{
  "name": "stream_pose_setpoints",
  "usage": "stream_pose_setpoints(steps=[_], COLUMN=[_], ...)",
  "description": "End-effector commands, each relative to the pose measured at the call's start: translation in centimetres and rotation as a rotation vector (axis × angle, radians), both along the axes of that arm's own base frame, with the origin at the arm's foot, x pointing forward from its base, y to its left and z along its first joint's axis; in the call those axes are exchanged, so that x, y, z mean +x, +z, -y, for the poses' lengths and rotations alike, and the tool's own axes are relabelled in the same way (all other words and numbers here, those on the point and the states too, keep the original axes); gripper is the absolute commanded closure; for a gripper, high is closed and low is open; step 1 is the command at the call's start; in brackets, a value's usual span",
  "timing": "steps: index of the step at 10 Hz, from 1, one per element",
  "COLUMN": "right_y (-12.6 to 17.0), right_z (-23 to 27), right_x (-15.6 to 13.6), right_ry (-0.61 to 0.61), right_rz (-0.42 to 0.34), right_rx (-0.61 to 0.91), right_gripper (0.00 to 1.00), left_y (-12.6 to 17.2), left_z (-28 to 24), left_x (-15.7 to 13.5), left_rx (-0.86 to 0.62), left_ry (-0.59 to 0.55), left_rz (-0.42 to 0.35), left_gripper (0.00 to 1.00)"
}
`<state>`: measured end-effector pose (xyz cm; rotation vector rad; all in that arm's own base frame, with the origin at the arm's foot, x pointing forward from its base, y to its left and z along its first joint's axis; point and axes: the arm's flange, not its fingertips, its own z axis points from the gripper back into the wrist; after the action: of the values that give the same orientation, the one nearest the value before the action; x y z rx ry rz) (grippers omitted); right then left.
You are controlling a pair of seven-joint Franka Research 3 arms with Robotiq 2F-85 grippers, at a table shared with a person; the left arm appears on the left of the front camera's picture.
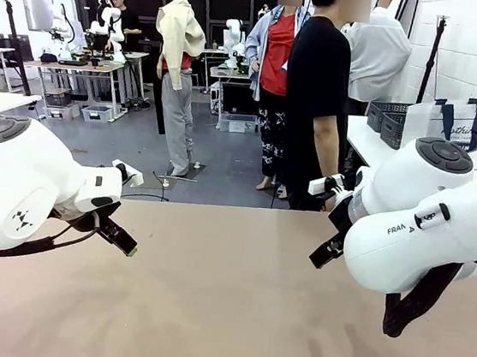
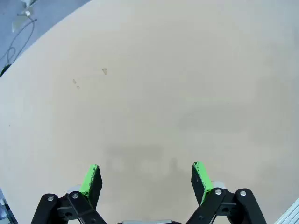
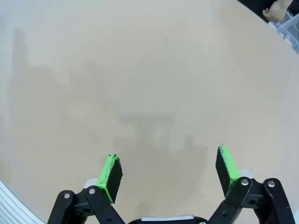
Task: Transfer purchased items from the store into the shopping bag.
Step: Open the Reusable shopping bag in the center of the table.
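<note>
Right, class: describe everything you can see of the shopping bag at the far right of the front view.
The shopping bag is translucent white plastic with navy blue strap handles and navy lettering of which only "othin" can be read. It stands upright on a white side table at the far right, beside dark grey lattice baskets. The right arm hides its lower part. What it holds cannot be told.

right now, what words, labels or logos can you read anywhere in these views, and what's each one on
"FRAN": dark letters on the white casing of the right arm; the rest of the word can't be made out.
Navy lettering on the white shopping bag: only "othin" can be read.
Small dark emblem on the left arm: a symbol, no letters.
Table: no print on it in either wrist view.
</note>
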<state>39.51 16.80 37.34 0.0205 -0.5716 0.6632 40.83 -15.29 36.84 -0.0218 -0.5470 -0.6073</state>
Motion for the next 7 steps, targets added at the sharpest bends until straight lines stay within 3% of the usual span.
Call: stream_pose_setpoints(steps=[1, 7], right_y=[0.0, 0.0], right_z=[0.0, 0.0], right_x=[0.0, 0.0], right_ry=[0.0, 0.0], right_rz=[0.0, 0.0], right_rx=[0.0, 0.0], right_gripper=[0.0, 0.0], left_y=[-0.02, -0.02], left_z=[-0.01, -0.01], left_x=[-0.02, -0.02], left_rx=[0.0, 0.0], left_ry=[0.0, 0.0], left_rz=[0.0, 0.0], left_gripper=[0.0, 0.0])
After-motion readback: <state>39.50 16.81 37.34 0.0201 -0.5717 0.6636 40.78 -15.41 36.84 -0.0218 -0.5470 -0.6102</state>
